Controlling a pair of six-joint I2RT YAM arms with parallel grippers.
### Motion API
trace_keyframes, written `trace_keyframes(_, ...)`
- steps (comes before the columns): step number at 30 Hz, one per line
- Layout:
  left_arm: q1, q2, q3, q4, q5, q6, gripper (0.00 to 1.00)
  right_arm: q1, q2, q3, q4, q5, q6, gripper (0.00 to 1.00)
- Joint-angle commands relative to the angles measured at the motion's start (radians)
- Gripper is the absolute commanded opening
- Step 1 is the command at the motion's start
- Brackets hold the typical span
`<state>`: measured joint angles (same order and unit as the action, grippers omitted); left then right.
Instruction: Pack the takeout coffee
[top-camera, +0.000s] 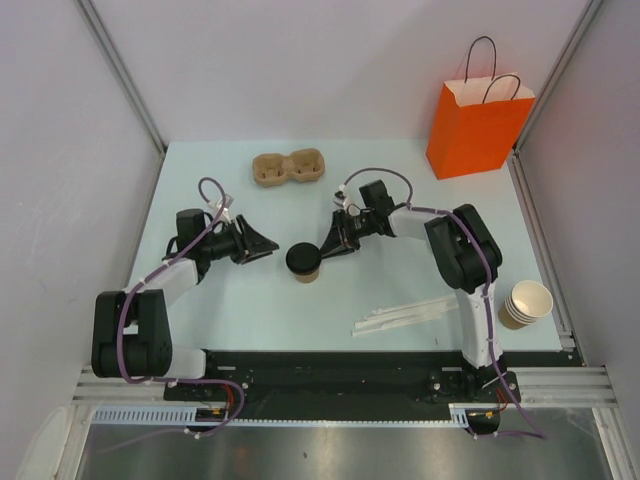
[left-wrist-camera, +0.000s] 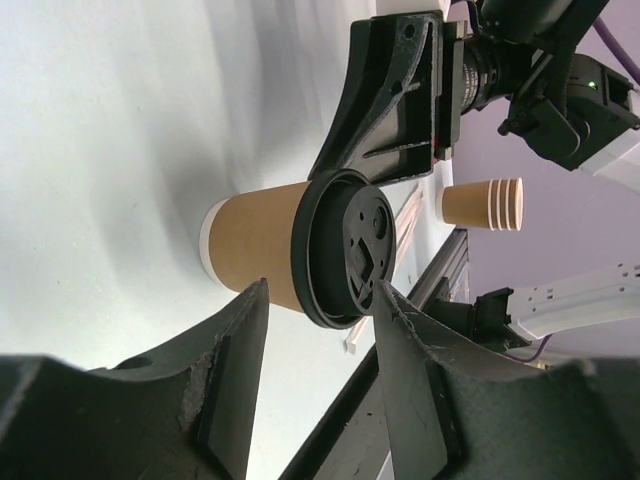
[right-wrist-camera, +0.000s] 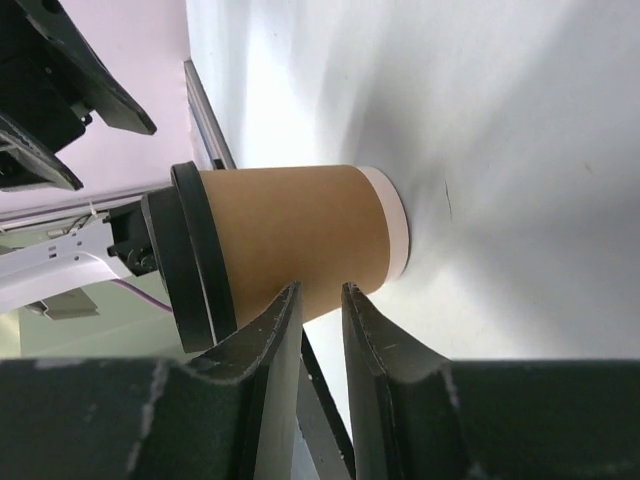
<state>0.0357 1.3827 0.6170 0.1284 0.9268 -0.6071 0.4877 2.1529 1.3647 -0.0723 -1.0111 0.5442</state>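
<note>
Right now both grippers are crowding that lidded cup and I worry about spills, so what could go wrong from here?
The right gripper, jaws barely apart, sits at the lid rim of the takeout coffee: a push could tip it or pop the lid. The left gripper hangs open just short of it; both closing in may collide. The orange bag stands far off, a long carry.

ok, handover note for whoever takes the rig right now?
Left gripper: open, aimed at the cup, short of it.
Right gripper: jaws narrowly apart, empty, tips beside the cup's top.
Cup: lidded, upright mid-table, held by neither.
Bag: upright, far right corner.
Done: cup is lidded.
Left: grasp the cup, carry it over, set it in the bag.
</note>
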Motion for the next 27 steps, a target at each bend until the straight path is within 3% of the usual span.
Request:
trace_keyframes(1, 0.009, -0.011, -0.003, 0.062, 0.017, -0.017, 0.5, 0.008, 0.035, 0.069, 0.054, -0.035, 0.037, 0.28)
trace_keyframes(8, 0.0, -0.048, 0.078, 0.05, 0.041, 0.047, 0.47, -0.139, -0.002, 0.203, -0.118, -0.029, -0.053, 0.28)
trace_keyframes(12, -0.078, -0.033, 0.122, -0.001, 0.053, 0.101, 0.35, -0.158, -0.045, 0.257, -0.228, -0.049, -0.087, 0.28)
trace_keyframes(20, -0.201, -0.004, 0.133, 0.001, 0.043, 0.107, 0.1, -0.037, -0.149, 0.154, -0.071, -0.116, 0.147, 0.28)
trace_keyframes(27, -0.215, 0.071, 0.133, -0.026, 0.058, 0.127, 0.01, 0.057, -0.131, 0.088, -0.003, -0.113, 0.204, 0.27)
